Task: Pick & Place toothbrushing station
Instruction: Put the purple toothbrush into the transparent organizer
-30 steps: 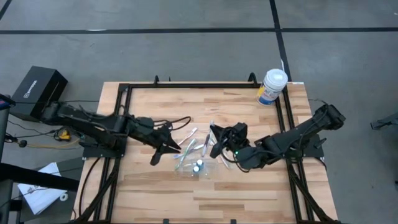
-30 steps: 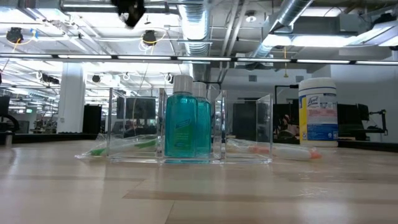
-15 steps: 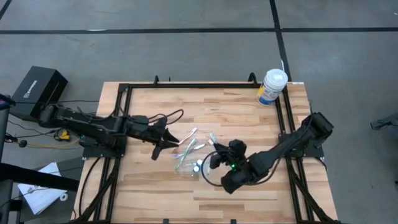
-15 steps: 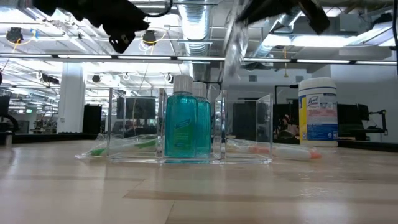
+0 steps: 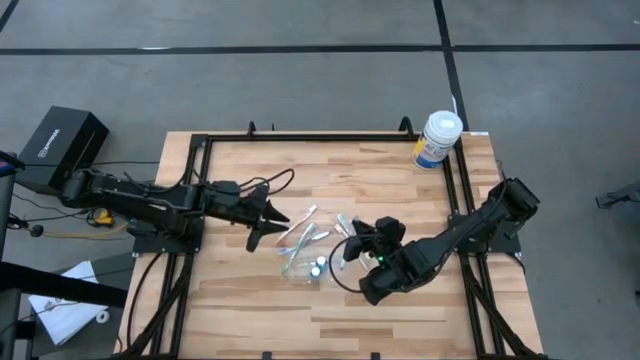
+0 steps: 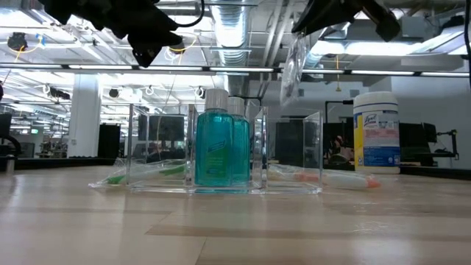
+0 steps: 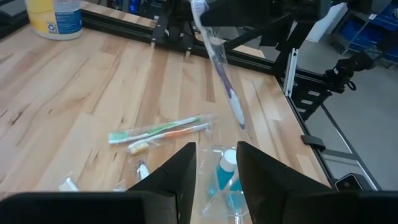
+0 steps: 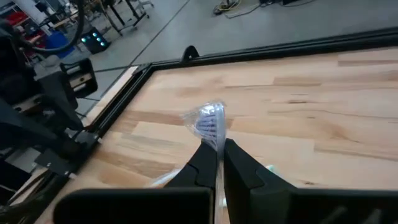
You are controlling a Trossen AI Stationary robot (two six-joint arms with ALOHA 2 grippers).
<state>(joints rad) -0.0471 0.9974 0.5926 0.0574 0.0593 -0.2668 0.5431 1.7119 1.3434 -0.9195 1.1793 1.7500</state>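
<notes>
1. Since a second ago, the right gripper (image 5: 345,250) has carried a wrapped toothbrush (image 7: 217,62) from centre frame down towards the container (image 5: 312,268); placing probably comes next.
2. Its fingers (image 8: 202,163) are clamped on the toothbrush, held above the table.
3. The left gripper (image 5: 262,224), left of centre, has pulled back, fingers (image 7: 177,174) apart and empty.

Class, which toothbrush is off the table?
The wrapped toothbrush pinched in the right end effector; the others lie flat on the wood.
</notes>
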